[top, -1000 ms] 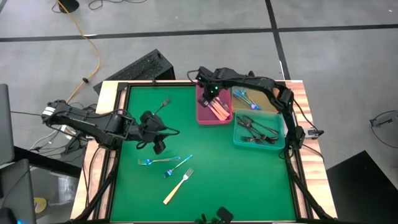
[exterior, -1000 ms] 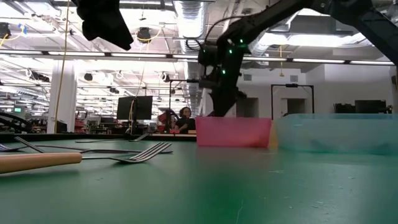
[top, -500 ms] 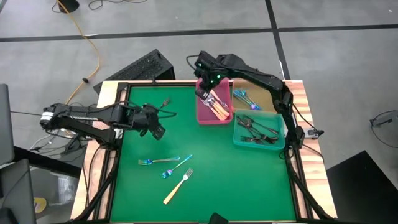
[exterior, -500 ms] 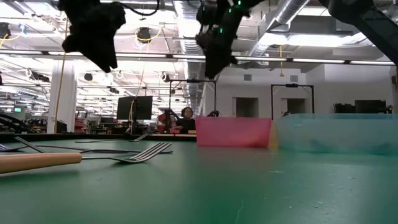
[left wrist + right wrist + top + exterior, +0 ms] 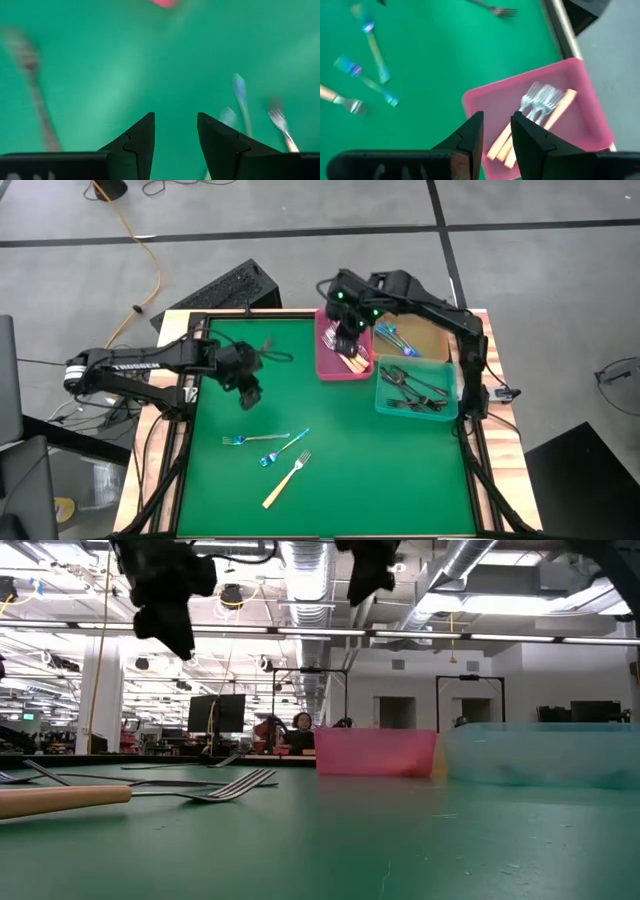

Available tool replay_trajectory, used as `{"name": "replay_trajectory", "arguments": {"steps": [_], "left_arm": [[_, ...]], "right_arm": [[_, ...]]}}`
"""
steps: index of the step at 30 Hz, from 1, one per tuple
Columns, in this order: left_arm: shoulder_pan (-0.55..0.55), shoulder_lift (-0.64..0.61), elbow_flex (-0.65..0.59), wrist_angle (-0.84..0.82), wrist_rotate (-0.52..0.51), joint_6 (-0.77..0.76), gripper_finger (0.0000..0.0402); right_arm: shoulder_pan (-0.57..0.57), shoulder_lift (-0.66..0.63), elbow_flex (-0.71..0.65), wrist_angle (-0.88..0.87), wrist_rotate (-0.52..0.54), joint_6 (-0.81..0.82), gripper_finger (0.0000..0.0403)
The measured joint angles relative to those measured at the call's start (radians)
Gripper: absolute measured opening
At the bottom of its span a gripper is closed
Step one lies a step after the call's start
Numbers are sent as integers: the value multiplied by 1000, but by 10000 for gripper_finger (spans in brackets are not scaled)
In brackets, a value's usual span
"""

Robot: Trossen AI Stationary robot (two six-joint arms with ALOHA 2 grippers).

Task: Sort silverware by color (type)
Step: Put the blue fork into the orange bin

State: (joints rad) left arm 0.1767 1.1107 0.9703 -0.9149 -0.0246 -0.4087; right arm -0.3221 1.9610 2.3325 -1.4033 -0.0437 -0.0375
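The right gripper [image 5: 496,131] has risen clear of the pink tray [image 5: 329,366], fingers slightly spread and empty. The left gripper [image 5: 175,131], parted and empty, has swung toward the dark fork [image 5: 266,343]; four forks remain unsorted.

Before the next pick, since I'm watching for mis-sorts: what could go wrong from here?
1. The two blue forks lie close together by the tan-handled fork; the left gripper, fingers apart and empty, might catch two at once.
2. The black fork lies near the mat's far edge, partly under the left arm, so it is easy to nudge.
3. The right gripper hovers over the pink bin; dipping could disturb the forks already there.
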Motion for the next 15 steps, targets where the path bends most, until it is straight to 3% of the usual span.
{"name": "replay_trajectory", "arguments": {"steps": [3, 7, 11, 15], "left_arm": [[-55, 0, 0, -6, 74, 43, 130], [-173, 0, 0, -27, 68, 47, 130], [-300, 4, -21, -29, -8, -47, 130], [-409, 4, -90, 22, -16, -183, 130]], "right_arm": [[54, -16, 0, -24, -2, -21, 121], [117, -22, 0, -48, -3, -27, 121], [167, -22, 0, -63, -3, -27, 121], [204, -22, 0, -63, -3, -45, 121]]}}
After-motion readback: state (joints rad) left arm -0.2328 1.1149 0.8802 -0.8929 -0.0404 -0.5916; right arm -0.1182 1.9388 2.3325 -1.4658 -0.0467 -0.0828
